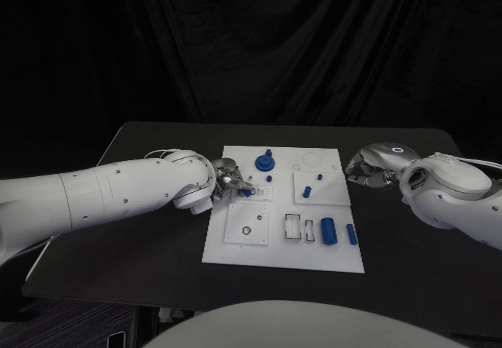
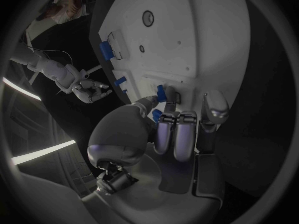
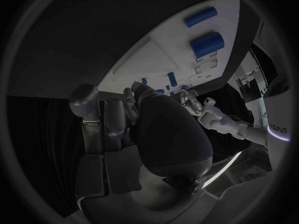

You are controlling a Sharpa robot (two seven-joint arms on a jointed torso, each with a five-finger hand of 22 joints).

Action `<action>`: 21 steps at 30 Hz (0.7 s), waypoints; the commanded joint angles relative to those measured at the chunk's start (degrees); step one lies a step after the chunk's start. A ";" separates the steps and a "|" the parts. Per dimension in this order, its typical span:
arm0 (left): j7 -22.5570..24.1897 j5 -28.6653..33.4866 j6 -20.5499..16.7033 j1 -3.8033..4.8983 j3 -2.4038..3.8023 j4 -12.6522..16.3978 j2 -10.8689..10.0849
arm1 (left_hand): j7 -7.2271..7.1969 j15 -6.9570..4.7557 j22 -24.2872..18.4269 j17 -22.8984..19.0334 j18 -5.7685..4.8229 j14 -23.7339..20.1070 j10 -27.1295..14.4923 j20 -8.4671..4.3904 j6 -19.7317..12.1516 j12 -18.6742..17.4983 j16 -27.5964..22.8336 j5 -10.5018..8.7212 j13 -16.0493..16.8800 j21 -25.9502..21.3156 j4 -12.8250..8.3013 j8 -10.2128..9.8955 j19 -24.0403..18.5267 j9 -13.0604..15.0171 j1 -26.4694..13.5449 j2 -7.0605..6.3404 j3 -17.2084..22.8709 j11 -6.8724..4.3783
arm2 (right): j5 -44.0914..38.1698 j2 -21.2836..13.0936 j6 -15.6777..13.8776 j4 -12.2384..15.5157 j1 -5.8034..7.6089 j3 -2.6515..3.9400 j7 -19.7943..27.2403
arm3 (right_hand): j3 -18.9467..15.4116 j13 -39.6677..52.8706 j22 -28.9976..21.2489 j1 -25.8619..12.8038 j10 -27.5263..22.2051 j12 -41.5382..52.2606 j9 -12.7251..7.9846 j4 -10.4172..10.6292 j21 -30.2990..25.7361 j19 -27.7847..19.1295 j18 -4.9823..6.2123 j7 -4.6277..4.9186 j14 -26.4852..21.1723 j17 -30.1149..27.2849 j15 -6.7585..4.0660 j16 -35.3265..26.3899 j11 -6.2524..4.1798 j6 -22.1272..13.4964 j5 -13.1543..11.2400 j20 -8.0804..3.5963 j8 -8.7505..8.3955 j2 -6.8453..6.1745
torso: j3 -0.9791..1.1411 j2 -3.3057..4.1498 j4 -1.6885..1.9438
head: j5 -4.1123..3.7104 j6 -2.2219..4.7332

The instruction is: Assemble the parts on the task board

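Pinching a small blue part (image 1: 245,191) over the task board (image 1: 239,246), left hand (image 1: 223,185) fingers grip its sides; it looks light, rigid, slippery.

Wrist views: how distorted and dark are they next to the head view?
Head view: straight edges, the white task board evenly lit against the black table. Left wrist view: fisheye bends the board's edges; the left hand is dim in the foreground. Right wrist view: darkest, the right hand mostly in shadow, the board's edge curved.
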 commanded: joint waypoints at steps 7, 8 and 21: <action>4.77 -3.29 -12.55 -0.14 0.03 2.44 -1.58 | -0.28 -0.39 1.66 15.09 0.52 5.84 5.80 -0.08 0.00 0.38 0.15 0.97 15.00 0.79 -0.56 0.45 0.83 0.28 -0.14 -0.76 1.14 -0.49 | -0.20 -0.89 -0.42 0.49 -0.16 0.03 -1.39 | 0.39 -0.12 6.07 0.18 -0.50 -0.27 -0.06 0.01 -0.26 -0.38 1.15 -0.02 0.21 -0.16 -0.30 -0.43 0.01 0.16 0.21 0.11 -0.25 -0.58 | -0.03 0.05 0.05 | -0.14 0.01; 5.04 -3.78 -13.33 -0.16 0.03 2.56 -1.61 | -0.27 -0.41 1.80 15.09 0.48 5.84 5.84 -0.10 0.00 0.42 0.15 1.07 15.03 0.97 -0.42 0.51 1.01 0.33 -0.21 -0.63 1.30 -0.49 | -0.20 -0.95 -0.46 0.54 -0.16 0.03 -1.42 | 0.39 -0.12 6.07 0.18 -0.50 -0.27 -0.06 0.01 -0.26 -0.38 1.15 -0.02 0.21 -0.16 -0.30 -0.43 0.01 0.16 0.21 0.11 -0.25 -0.58 | -0.02 0.04 0.05 | -0.09 0.01; 4.75 -5.93 -21.01 -2.15 0.02 2.15 -0.52 | -0.40 -0.60 2.82 15.09 0.17 5.84 5.84 -0.29 0.36 0.42 0.15 1.39 15.03 2.25 0.99 1.29 2.43 0.85 -1.19 -0.57 2.00 -0.66 | -0.19 -1.41 -0.79 1.04 -0.16 0.03 -1.61 | 0.40 -0.24 6.05 0.14 -0.58 -0.37 -0.06 0.02 -0.35 -0.39 1.16 0.00 0.20 -0.21 -0.29 -0.50 0.03 0.20 0.15 0.12 -0.24 -0.64 | -0.01 0.14 0.01 | 0.05 0.01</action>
